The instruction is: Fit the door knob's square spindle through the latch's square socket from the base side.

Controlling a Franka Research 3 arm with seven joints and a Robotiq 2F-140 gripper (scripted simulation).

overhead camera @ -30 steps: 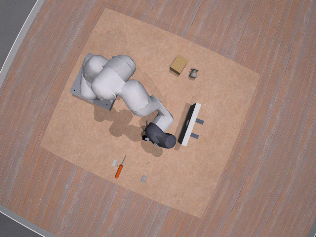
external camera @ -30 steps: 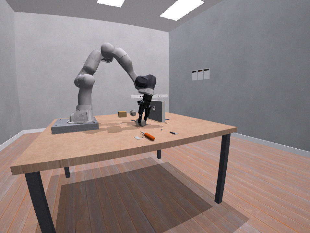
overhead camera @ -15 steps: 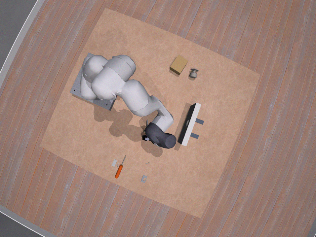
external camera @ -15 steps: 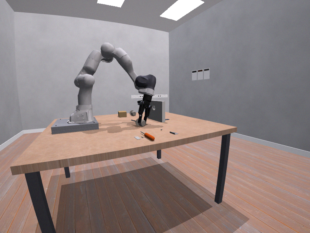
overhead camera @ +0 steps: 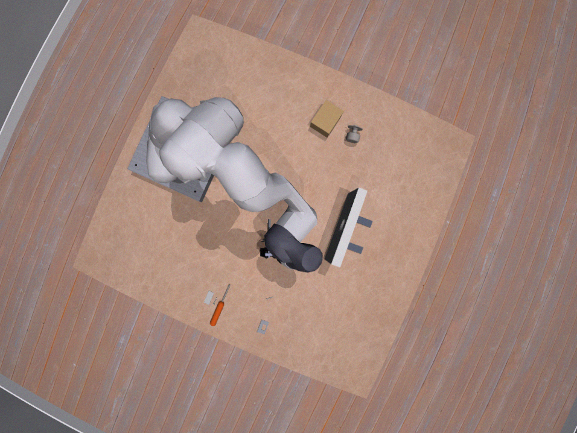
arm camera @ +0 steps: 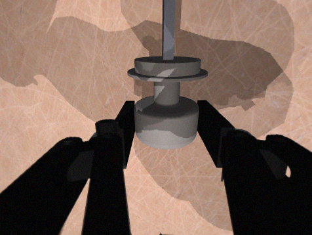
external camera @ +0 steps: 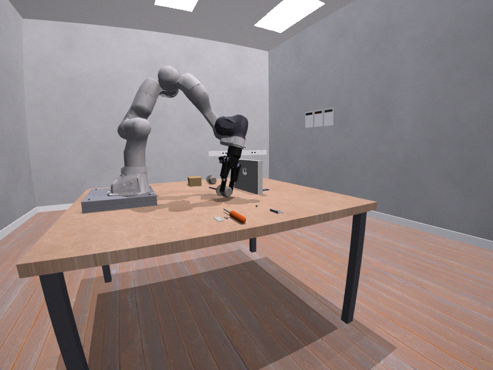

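The pincer (overhead camera: pixel 265 252) (external camera: pixel 227 188) (arm camera: pixel 166 114) is closed on the knob (overhead camera: pixel 268 224) (external camera: pixel 227 191) (arm camera: pixel 166 125), low at the desk (overhead camera: pixel 396 303) (external camera: pixel 159 226) (arm camera: pixel 33 115). Its round side could roll between the fingers, so the spindle (overhead camera: pixel 268 223) (arm camera: pixel 168 29) may meet the socket (overhead camera: pixel 342 224) (external camera: pixel 244 171) crooked.

Orange screwdriver handle (overhead camera: pixel 216 313) (external camera: pixel 237 217), pinkish-brown floorboards (overhead camera: pixel 503 223) (external camera: pixel 191 310)

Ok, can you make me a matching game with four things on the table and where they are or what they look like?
1. Screwdriver
2. Box
3. Knob with the long rod
4. Board

A. Between the end effector's fingers
B. Orange handle
C. On dark feet
D. Beside the other knob

Pairs: 1-B, 2-D, 3-A, 4-C
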